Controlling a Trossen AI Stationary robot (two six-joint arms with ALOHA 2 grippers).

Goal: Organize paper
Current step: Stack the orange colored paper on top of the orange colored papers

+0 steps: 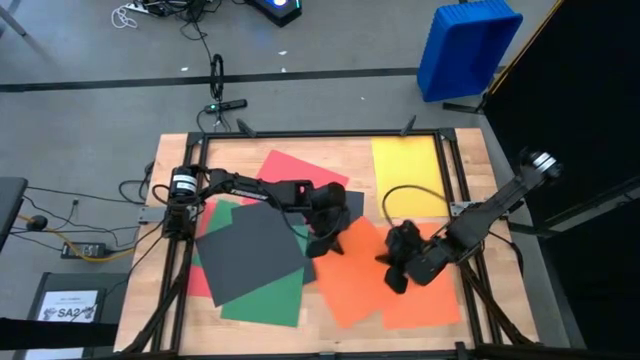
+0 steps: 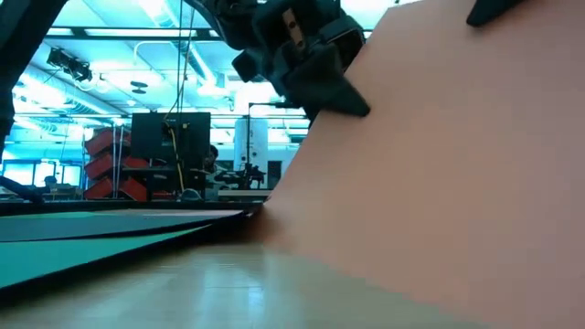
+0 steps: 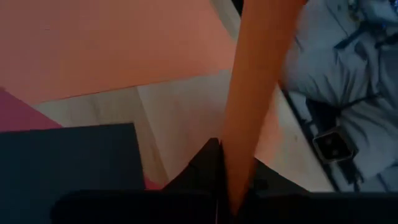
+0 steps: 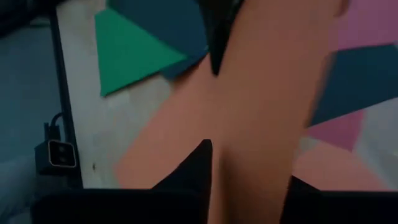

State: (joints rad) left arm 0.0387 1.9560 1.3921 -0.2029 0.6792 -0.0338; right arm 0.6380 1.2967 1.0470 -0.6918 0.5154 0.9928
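Observation:
An orange sheet of paper (image 2: 439,164) rises steeply off the wooden table (image 1: 330,330) at its middle. My left gripper (image 3: 224,149) is shut on it, reaching in from the table's left (image 1: 322,238). My right gripper (image 1: 400,268) hangs over the same sheet (image 4: 261,124) from the right. A second orange sheet (image 1: 428,295) lies flat under it. A dark grey sheet (image 1: 250,255) rests on green (image 1: 268,300) and red paper at the left. A red sheet (image 1: 300,170) and a yellow sheet (image 1: 408,175) lie at the far side. My left gripper pinches the orange sheet's left edge (image 3: 235,158) between its two fingers, coming slanting down from the table's left. The sheet shows edge-on running away from the fingers. In the low view it slopes up from its lower part (image 2: 279,224) at the table.
A black frame (image 1: 455,200) rims the table. A blue bin (image 1: 468,45) and cables lie on the floor beyond the far edge. A white printed sheet (image 1: 68,305) sits off the table at the near left. Bare wood shows along the near edge.

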